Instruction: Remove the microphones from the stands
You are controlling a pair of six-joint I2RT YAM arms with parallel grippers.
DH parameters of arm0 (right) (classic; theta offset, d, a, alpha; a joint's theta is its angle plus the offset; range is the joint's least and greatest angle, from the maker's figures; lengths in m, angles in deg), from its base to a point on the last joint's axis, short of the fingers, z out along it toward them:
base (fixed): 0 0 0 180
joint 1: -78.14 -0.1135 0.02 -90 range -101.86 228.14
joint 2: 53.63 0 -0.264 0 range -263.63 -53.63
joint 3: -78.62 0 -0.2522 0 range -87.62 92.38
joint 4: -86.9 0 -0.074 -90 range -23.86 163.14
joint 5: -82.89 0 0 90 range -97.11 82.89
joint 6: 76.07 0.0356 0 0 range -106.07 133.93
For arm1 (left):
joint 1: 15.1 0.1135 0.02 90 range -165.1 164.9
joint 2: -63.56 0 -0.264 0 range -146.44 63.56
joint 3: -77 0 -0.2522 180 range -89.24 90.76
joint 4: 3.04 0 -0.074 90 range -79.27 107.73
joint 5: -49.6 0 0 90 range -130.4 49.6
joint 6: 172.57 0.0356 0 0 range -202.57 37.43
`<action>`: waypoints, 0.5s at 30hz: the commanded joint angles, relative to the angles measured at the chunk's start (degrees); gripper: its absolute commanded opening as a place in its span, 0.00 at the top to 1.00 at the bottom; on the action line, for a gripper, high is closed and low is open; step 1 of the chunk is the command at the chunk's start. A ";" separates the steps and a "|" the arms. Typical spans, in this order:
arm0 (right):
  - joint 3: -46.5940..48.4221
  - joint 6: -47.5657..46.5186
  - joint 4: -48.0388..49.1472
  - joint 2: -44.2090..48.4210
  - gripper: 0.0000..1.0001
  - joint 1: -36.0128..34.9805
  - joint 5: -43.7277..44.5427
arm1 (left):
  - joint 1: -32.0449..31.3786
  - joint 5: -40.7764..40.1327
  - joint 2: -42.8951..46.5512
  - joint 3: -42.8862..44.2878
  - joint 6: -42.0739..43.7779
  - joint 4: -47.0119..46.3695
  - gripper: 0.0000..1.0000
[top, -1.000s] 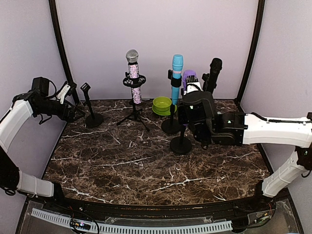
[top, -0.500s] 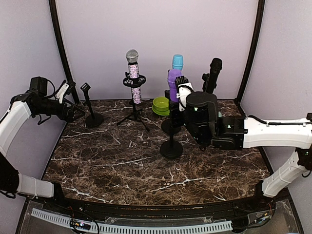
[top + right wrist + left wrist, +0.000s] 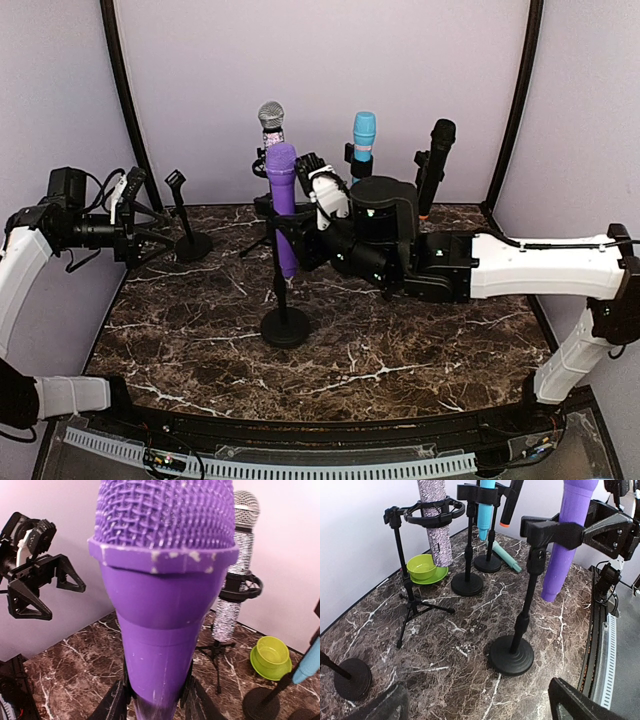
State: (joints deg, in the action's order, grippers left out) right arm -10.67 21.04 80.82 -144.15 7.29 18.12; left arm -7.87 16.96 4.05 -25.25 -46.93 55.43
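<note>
Right wrist view: the right end effector (image 3: 157,707) is closed partway around the purple microphone (image 3: 162,580), one finger on either side of its handle. The microphone stands upright, seated in the clip of its stand (image 3: 527,605), whose round base hangs just above the marbled desk (image 3: 445,670) below the end effector. Well off to that end effector's left, the left end effector (image 3: 148,232) is spread wide and holds nothing.
</note>
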 commanded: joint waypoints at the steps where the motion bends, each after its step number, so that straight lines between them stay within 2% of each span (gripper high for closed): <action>1: 3.77 -1.08 12.62 -2.88 0.92 -0.97 -9.45 | -0.89 7.17 0.63 -0.18 2.71 2.01 0.01; 6: 4.46 -2.76 17.25 -6.18 0.93 -1.64 -12.81 | -3.58 6.89 0.79 -0.25 2.73 1.24 0.01; 10: 3.76 -3.24 17.22 -7.24 0.93 -1.65 -15.59 | -6.87 6.71 0.96 -1.07 3.62 1.75 0.01; 13: 1.98 -4.11 17.07 -7.09 0.86 -1.59 -17.96 | -9.74 6.48 1.23 -2.23 4.55 1.16 0.01; 15: 0.93 -4.22 16.61 -6.48 0.75 -1.65 -18.93 | -11.54 6.12 1.24 -2.69 4.59 -0.32 0.01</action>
State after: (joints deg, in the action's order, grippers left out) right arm -9.29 17.55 89.93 -151.80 6.02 3.55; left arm -16.73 21.35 4.38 -26.37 -44.11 55.57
